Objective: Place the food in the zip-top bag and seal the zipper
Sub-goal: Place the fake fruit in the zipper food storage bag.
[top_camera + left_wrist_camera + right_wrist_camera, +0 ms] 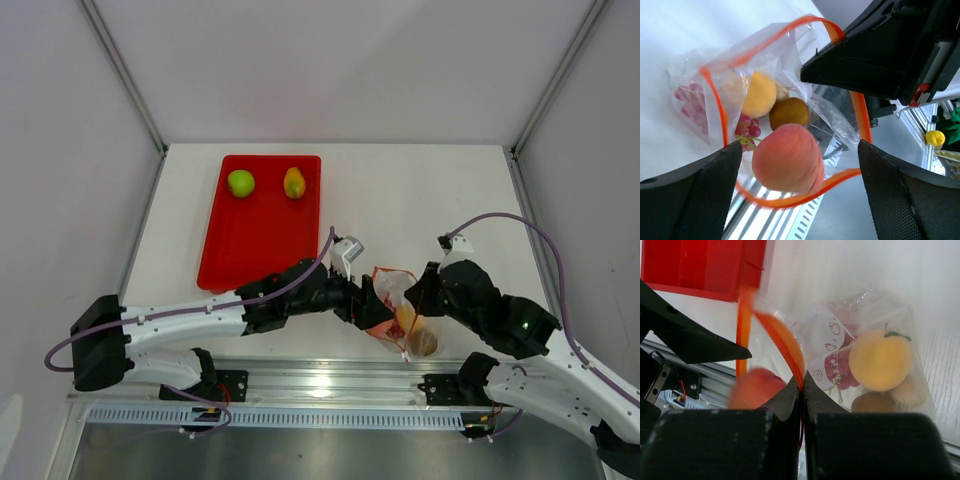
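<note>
We're mid-loading here, fruit number 5 by our count. Our left gripper (368, 303) has its fingers spread wide right at the bag mouth. The pink peach (787, 159) sits in the gap between them touching neither pad, and it's blurry, so we reckon it's dropping in. Our right gripper (801, 390) is pinched tight on the zipper (790, 352), holding that lip up so the zip-top bag (392, 290) gapes toward 9 o'clock. The bag lies near the 6 o'clock edge of the table (420, 200), a bit right of centre.

Already inside are the orange (880, 359), kiwi (872, 402), garlic-like bulb (910, 392) and grape bunch (836, 367). The green apple (240, 183) and mango (294, 183) are on the red tray (250, 250), out at 11 o'clock from the bag, both at the tray's 12 o'clock end.

For the next move, we think the left arm heads to the tray for 1 of those 2, with the right pinch holding the mouth open. Sealing comes after.

On materials, the bag is thin, clear, crinkly film with little printed drawings, and it's floppy. The zipper is a thin orange-red strip bent into a loop. The fruits are round and smooth-looking, so probably prone to rolling, and the kiwi looks matte.
</note>
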{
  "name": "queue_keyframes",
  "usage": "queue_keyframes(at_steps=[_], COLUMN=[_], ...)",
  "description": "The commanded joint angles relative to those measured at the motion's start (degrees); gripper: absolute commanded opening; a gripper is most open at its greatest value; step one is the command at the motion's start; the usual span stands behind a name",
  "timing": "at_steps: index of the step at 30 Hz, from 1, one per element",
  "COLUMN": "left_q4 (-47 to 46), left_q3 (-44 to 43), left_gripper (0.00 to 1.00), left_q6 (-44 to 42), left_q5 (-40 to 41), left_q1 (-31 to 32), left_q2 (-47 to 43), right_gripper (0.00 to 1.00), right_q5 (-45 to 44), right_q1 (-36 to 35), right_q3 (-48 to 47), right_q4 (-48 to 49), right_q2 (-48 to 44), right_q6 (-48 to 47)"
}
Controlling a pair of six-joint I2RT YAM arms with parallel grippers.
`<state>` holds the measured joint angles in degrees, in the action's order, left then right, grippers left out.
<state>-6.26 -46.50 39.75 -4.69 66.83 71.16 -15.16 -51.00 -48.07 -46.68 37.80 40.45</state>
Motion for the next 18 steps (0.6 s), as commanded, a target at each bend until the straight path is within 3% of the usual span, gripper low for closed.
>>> queue_keyframes(at_steps=[1,6,10,14,18], left_q4=[-1.9,-0.1,3.2,11.3,21.5], left_q3=[-2.9,-3.9,-2.9,-3.9,-5.6], left_gripper=[0.98,1.00,0.99,0.99,0.99], left_q6=[-2.7,-3.2,-3.8,-2.8,0.6], left_q5=[0.3,1.9,8.1,18.5,35.1], left_q1=[1.5,1.8,1.8,1.8,1.3], left_q2=[0.6,0.7,-2.8,-7.2,-10.2], right_gripper=[0.00,0.00,0.00,0.00,0.00], right_q5=[-0.9,-1.1,-1.5,-1.9,-1.4], right_q1=[0.2,0.2,0.2,0.2,0.2], right_q3=[-2.6,-2.6,-2.6,-2.6,-2.6], right_q4=[-0.7,-1.1,-1.9,-2.3,-2.2], right_q2=[-0.8,-1.4,-2.0,-2.3,-2.2], right_q6=[-0.4,-0.5,-0.5,-0.5,-0.5])
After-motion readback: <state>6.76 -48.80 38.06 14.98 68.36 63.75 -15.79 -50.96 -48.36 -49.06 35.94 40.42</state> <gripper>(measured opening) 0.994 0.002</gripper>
